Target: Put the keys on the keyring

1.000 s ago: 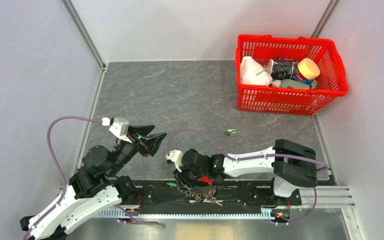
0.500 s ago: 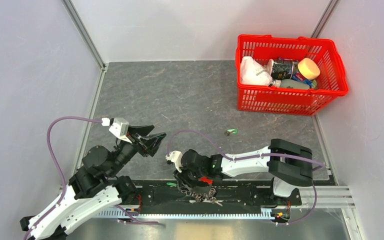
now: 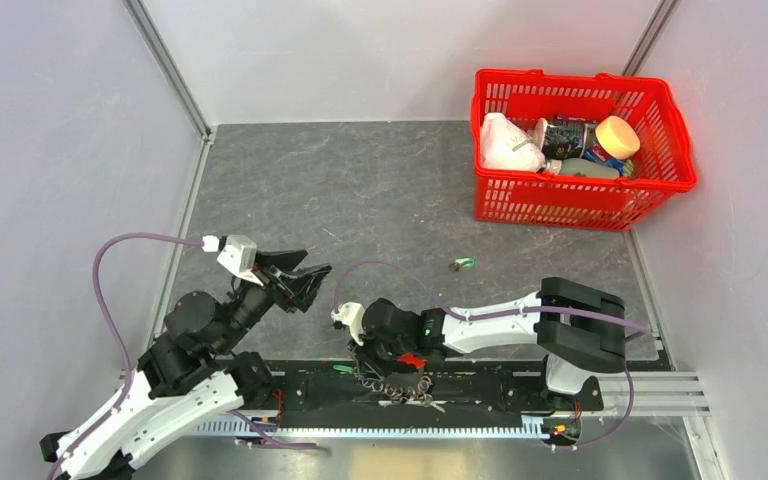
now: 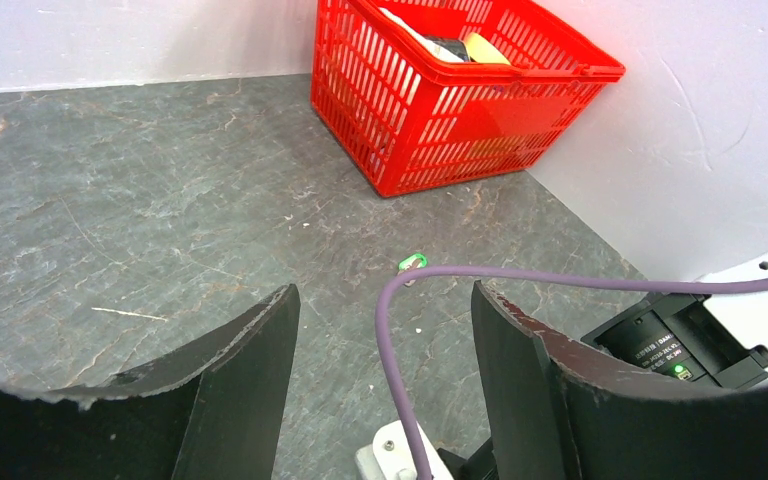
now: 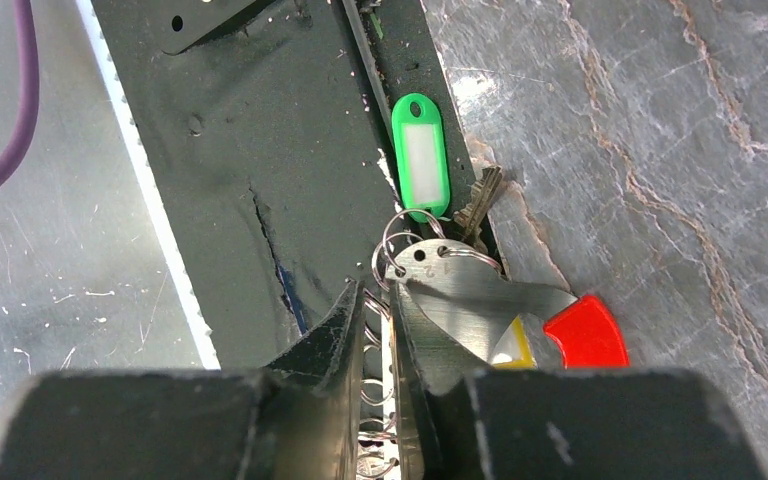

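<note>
Red plastic basket (image 3: 560, 200) at the far right corner of the grey stone-patterned tabletop (image 3: 360, 190), close to the right wall (image 3: 750, 250); inside it, a white pouch (image 3: 505, 145), a dark printed can (image 3: 568, 135), a round yellow-topped container (image 3: 617, 136) and a grey bottle (image 3: 585, 169) lying flat; black base plate (image 3: 490, 385) along the near edge.

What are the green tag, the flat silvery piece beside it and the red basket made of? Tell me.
Green oblong tag: glossy plastic, seemingly, with pale label window. Flat silvery piece: brushed metal, by its dull sheen and scratches. Red slatted basket: probably moulded plastic, uniform colour, grid walls.
</note>
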Robot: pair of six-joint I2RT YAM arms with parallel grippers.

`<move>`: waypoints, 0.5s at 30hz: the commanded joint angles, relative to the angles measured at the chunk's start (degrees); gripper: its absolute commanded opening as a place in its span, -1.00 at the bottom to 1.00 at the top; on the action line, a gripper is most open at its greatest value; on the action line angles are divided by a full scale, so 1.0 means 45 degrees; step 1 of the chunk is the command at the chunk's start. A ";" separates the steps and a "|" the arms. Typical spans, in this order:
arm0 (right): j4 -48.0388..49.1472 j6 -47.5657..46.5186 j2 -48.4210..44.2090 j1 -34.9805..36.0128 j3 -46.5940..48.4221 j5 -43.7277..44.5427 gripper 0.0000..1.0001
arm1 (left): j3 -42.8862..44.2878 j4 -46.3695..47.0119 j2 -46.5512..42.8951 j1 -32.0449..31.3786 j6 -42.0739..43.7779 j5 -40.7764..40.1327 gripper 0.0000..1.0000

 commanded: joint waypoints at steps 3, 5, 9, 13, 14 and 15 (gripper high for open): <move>0.0142 0.0000 0.0149 -0.0050 -0.0010 -0.0188 -0.70 | 0.0045 0.0158 -0.0115 -0.0030 -0.0330 -0.0264 0.41; 0.0098 -0.0011 0.0150 -0.0055 -0.0005 -0.0179 -0.77 | 0.0048 0.0142 -0.0137 -0.0029 -0.0328 -0.0267 0.41; 0.0028 -0.0001 0.0150 -0.0057 0.0034 -0.0177 -0.89 | 0.0048 0.0131 -0.0154 -0.0028 -0.0307 -0.0298 0.41; -0.0110 -0.0044 0.0159 -0.0057 0.0122 -0.0213 -0.96 | 0.0063 0.0118 -0.0153 -0.0015 -0.0303 -0.0303 0.41; -0.0145 -0.0039 0.0149 -0.0057 0.0131 -0.0247 -0.96 | 0.0070 0.0118 -0.0154 -0.0030 -0.0316 -0.0308 0.41; -0.0150 -0.0022 0.0149 -0.0059 0.0132 -0.0269 -0.92 | 0.0073 0.0101 -0.0163 -0.0030 -0.0314 -0.0314 0.41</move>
